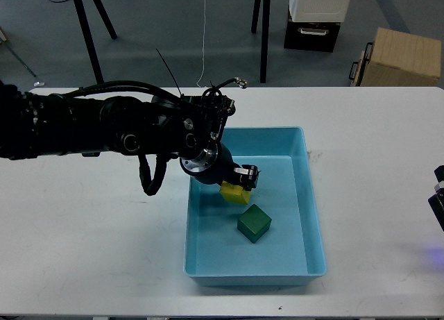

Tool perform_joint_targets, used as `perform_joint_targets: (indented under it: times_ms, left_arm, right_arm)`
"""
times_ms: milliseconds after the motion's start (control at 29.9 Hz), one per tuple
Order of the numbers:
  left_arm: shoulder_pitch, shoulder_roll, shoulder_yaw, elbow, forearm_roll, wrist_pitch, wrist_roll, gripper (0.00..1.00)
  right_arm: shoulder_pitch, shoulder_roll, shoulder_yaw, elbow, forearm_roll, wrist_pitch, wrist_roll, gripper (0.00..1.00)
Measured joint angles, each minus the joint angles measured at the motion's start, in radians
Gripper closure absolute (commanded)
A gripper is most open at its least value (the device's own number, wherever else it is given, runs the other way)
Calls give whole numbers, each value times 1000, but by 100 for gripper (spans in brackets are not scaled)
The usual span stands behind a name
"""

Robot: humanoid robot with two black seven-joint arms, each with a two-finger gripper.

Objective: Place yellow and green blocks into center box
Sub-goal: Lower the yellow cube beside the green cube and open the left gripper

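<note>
Yellow block sits inside the light blue center box, and you can see your left claw reaching over the box's left wall and clenched around the block's top. Green block rests on the box floor just beside the yellow one, toward you. Your right claw barely shows at the edge; you cannot tell its state. Everything stands on the white surface.
</note>
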Motion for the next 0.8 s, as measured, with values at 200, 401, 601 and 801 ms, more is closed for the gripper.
perform_joint_targets:
  times_ms: [200,401,601,801]
  left_arm:
    - [0,0,-3,0,-2,1,-7,25]
    - [0,0,-5,0,-5,1,-9,23]
    - [0,0,-7,0,-5,0,-9,20]
    - [-30,0,-65,1,-6,15,-11,11]
  right_arm:
    - [-1,0,0,0,0,0,0,1]
    - [-1,0,0,0,0,0,0,1]
    - [-1,0,0,0,0,0,0,1]
    - [-1,0,1,1,0,0,0,1]
